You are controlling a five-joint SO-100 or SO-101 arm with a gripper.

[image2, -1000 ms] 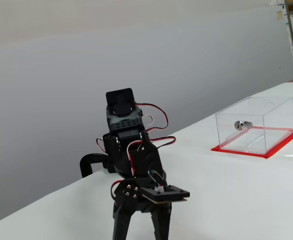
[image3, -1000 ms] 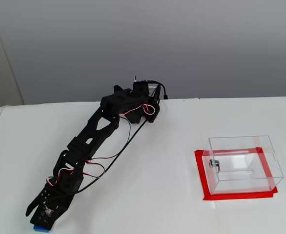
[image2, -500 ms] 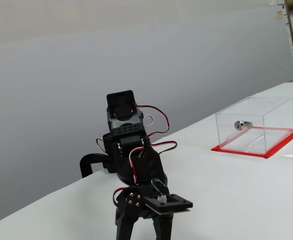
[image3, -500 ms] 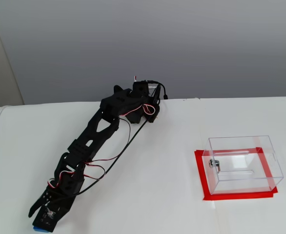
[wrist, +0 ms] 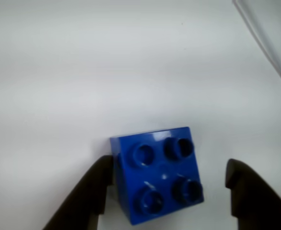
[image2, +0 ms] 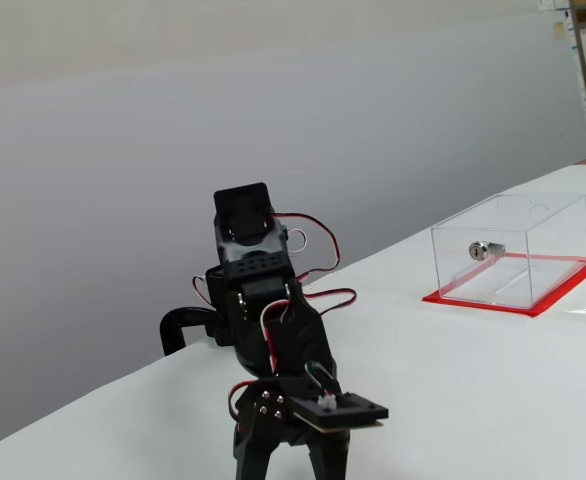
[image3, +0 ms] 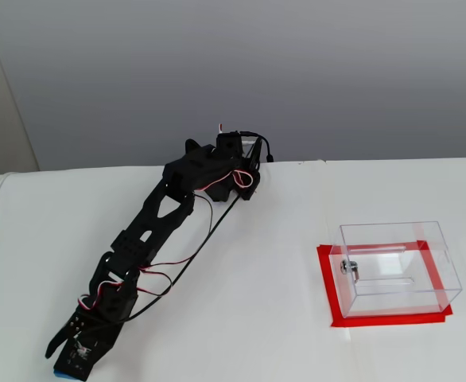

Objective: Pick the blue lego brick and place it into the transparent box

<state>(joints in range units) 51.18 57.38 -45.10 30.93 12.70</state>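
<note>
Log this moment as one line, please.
phase: pre-grasp | gripper: open, fingers either side of blue lego brick | brick: on table, not lifted | transparent box: empty, away from arm

There is one blue lego brick (wrist: 157,175), and it has four studs on top. There is one transparent box (image3: 396,267), with one silver lock (image3: 349,268) on its wall, on one red base (image3: 328,282). One black arm (image3: 149,235) stands on one white desk (image3: 257,334). It has one claw (wrist: 167,184) with two fingers (wrist: 90,191).
</note>
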